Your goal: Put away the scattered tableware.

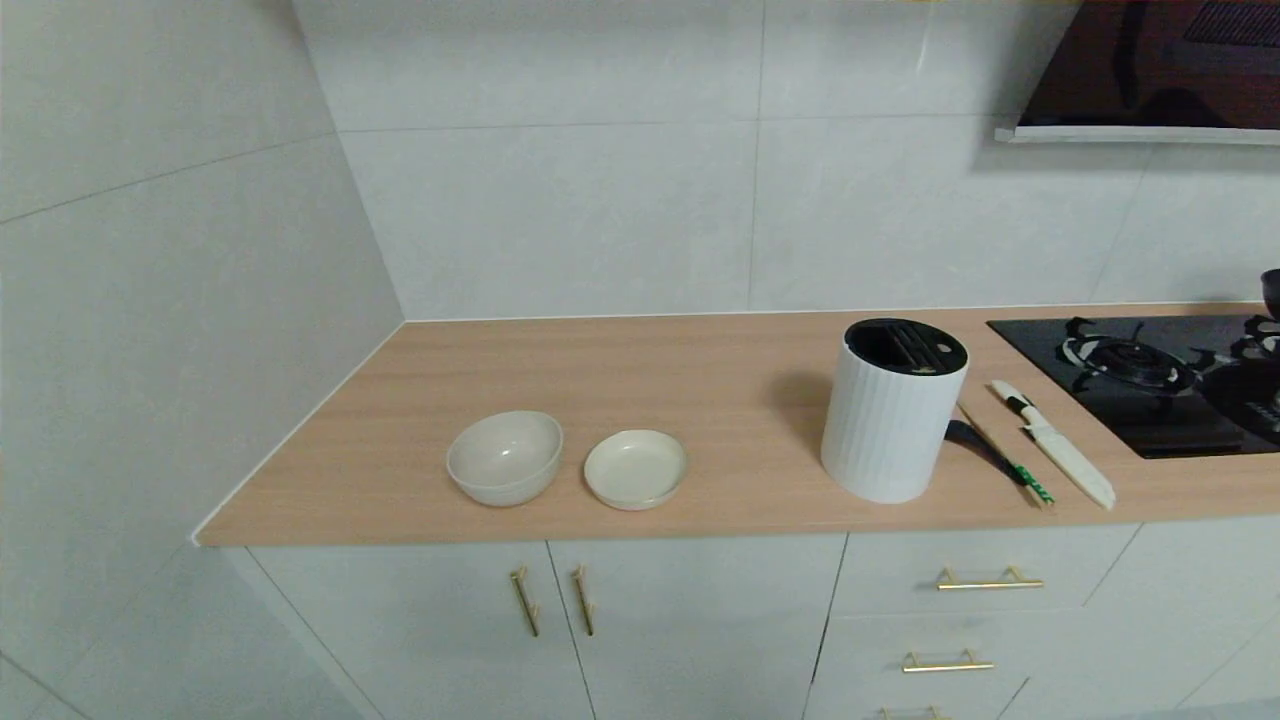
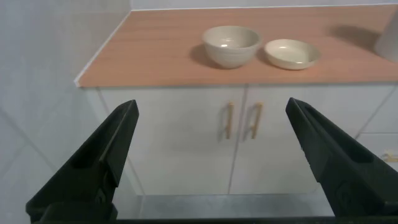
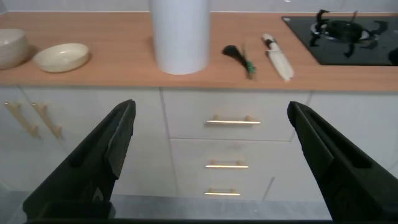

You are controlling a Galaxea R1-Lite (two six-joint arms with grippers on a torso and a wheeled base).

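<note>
L gripper (image 2: 211, 107) agape; black utensil (image 1: 975, 447) part-hidden

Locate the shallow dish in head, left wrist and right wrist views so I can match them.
Head view: shallow dish near the counter's front edge, just right of the bowl, not touching it.
Left wrist view: shallow dish beside the bowl, above the paired door handles.
Right wrist view: shallow dish between the bowl and the white ribbed holder.
Shared landmark: the bowl.
</note>
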